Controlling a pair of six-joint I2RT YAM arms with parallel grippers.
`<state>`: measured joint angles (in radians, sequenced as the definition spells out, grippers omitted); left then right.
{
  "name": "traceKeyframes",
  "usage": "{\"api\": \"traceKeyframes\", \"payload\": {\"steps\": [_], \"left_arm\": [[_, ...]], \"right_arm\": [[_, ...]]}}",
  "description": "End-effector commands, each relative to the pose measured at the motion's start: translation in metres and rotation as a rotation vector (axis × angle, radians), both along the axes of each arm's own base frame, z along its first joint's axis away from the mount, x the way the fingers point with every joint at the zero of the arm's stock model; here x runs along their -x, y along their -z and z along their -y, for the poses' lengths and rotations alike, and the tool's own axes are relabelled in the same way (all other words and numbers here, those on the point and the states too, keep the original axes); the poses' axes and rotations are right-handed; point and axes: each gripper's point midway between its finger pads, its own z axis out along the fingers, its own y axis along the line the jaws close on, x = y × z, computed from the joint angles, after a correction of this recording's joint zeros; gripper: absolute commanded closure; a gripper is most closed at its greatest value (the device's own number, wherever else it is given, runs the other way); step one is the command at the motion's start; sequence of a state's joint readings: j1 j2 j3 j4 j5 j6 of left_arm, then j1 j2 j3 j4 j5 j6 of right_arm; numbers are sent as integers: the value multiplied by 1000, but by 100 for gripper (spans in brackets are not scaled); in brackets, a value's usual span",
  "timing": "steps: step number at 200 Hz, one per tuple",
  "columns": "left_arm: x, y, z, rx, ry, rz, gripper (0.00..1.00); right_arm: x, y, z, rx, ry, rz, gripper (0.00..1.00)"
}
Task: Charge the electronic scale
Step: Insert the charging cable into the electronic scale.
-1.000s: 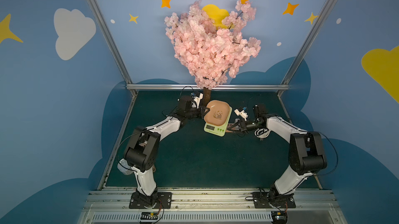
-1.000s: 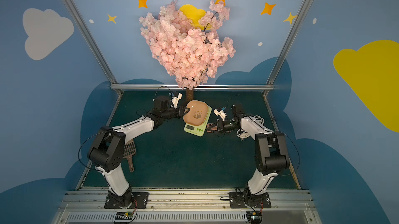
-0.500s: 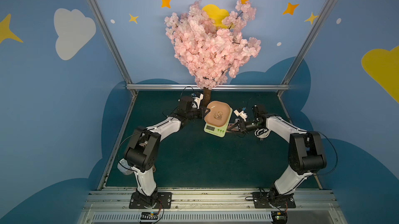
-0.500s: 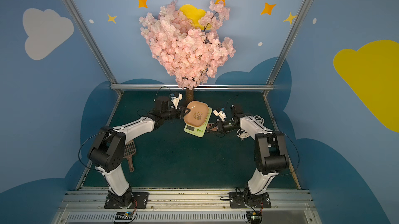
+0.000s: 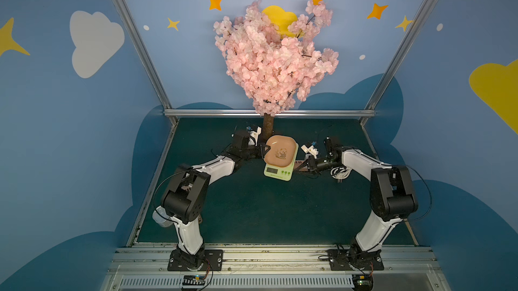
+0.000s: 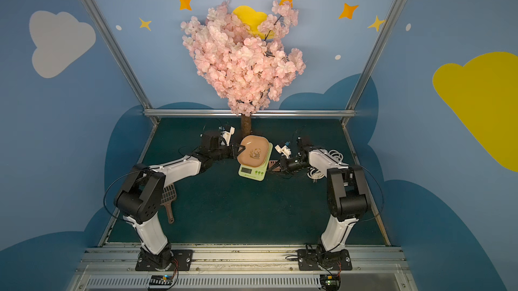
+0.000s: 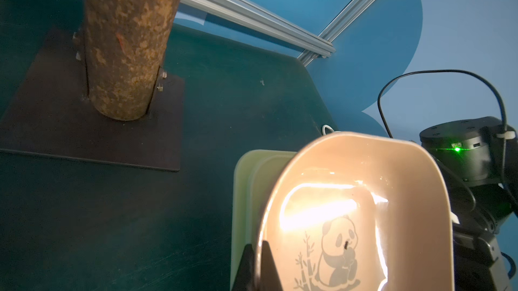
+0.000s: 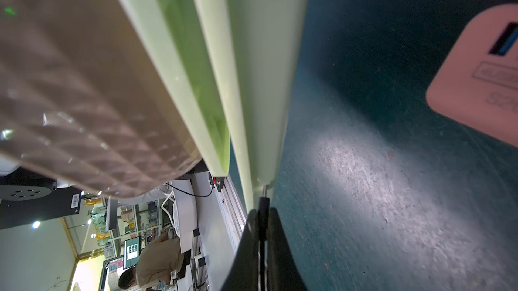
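Scanning the green bench (image 5: 252, 205) inside blue walls (image 5: 70, 113), I see left hand (image 5: 265, 150) pinching the scale's (image 5: 277, 173) tray (image 5: 281, 149), right hand (image 8: 263, 219) clamping a plug (image 8: 263, 201).

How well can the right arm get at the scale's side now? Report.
Likely yes: the right gripper, shut on a thin plug, holds it at the pale-green side of the electronic scale, nothing between. The left gripper pinches the tray.

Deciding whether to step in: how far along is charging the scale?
Done: the left end effector pinches the rim of the tray, apparently steadying the electronic scale, and the right end effector grips the cable plug. In hand: the plug's metal tip meets the scale's side edge; whether it is seated cannot be told. Left: seating it fully, then letting go.
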<state>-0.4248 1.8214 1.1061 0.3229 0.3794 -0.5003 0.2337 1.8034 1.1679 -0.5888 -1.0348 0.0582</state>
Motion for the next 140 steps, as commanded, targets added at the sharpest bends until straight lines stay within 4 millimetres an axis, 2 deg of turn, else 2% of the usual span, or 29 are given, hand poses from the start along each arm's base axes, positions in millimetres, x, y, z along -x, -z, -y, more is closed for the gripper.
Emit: {"api": "traceKeyframes", "payload": {"steps": [1,127,140], "left_arm": [[12,-34,22,84,81,71,97],[19,-16,13,166,74,0,97],[18,-13,12,160,66,-8,97]], "right_arm": [[-2,-10,-14,-27,-49,41,100],[-1,-13,-18,-70,-76,87,100],[-1,-13,-18,-70,-76,90,97]]}}
